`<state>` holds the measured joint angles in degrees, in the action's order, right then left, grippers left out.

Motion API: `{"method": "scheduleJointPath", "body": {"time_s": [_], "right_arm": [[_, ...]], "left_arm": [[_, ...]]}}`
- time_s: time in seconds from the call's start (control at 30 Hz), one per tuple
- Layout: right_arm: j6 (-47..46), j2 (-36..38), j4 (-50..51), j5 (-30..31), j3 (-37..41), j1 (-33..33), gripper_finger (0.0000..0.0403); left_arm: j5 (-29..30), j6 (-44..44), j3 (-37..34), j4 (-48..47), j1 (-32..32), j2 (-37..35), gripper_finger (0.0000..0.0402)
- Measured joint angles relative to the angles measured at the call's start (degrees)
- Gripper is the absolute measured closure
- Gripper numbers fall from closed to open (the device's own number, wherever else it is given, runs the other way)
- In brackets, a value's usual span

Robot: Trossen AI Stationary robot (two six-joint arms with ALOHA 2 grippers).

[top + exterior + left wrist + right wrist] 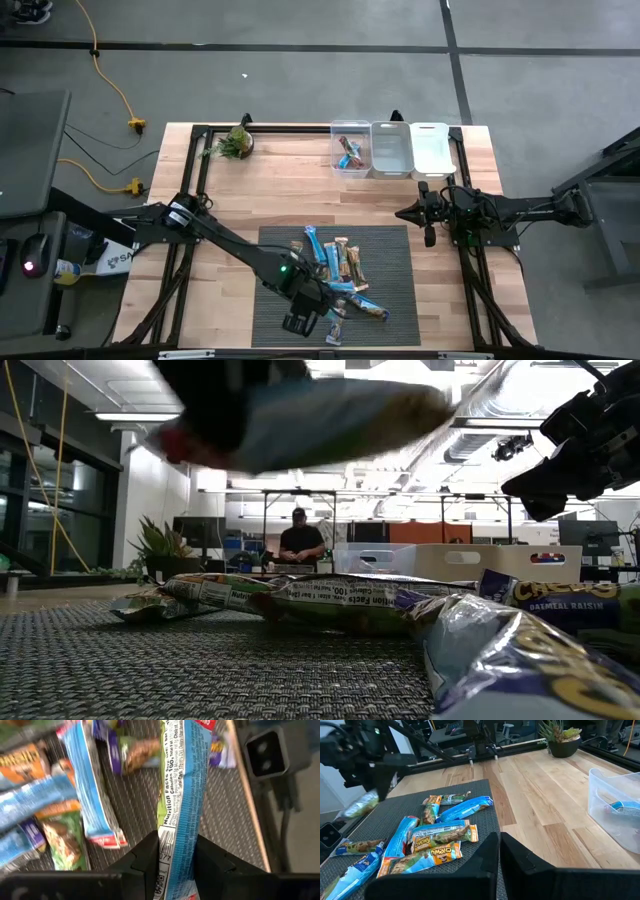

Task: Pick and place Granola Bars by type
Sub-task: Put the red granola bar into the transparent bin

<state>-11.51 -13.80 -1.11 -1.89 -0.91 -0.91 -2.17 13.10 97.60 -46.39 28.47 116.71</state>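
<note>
While the left claw (pixel 176 857), clamped across a blue granola bar (pixel 182 795) above the near mat (pixel 275 250), holds it nearer one end, its light, crinkly, slippery wrapper probably sags; right claw (pixel 430 237) together, idle.

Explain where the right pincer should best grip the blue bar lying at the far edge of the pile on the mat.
Probably across the middle of the blue bar, coming straight down from above with the fingers either side of its narrow width. It lies flat and slanted on the mat, its far end clear of the other bars, so the long edges look reachable. The right pincer is shut, so it must open first.
</note>
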Motion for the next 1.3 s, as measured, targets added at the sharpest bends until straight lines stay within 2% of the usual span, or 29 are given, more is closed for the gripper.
{"method": "scheduleJointPath", "body": {"time_s": [0.23,0.4,0.5,0.63,0.83,0.97,1.13,1.3], "right_arm": [[0.0,0.0,-0.01,0.0,0.0,-0.01,0.0402],[0.0,0.0,-0.01,0.0,0.0,0.0,0.0402],[0.0,0.0,-0.01,0.0,0.0,-0.01,0.0402],[0.0,0.0,-0.01,0.0,0.0,0.0,0.0402],[0.0,0.0,0.0,0.0,0.0,-0.02,0.0402],[0.0,0.0,-0.01,0.0,0.0,0.0,0.0402],[0.0,0.0,0.01,0.0,0.0,0.0,0.0402],[0.0,0.0,0.01,0.0,0.0,0.0,0.0402]], "left_arm": [[-0.09,0.16,4.91,4.46,-1.92,-0.04,0.0303],[-0.71,-0.97,10.12,11.21,-5.2,-0.11,0.0303],[-3.01,-2.53,13.4,16.81,-7.54,-0.11,0.0303],[-9.13,-3.23,16.56,27.29,-11.14,-0.17,0.0303],[-18.14,-2.0,17.18,49.19,-16.48,-0.17,0.0303],[-20.82,-0.46,17.2,60.22,-19.59,-0.17,0.0303],[-18.67,-0.36,17.2,68.94,-23.17,-0.17,0.0302],[-7.78,1.33,17.22,70.13,-27.16,-0.17,0.0302]]}}
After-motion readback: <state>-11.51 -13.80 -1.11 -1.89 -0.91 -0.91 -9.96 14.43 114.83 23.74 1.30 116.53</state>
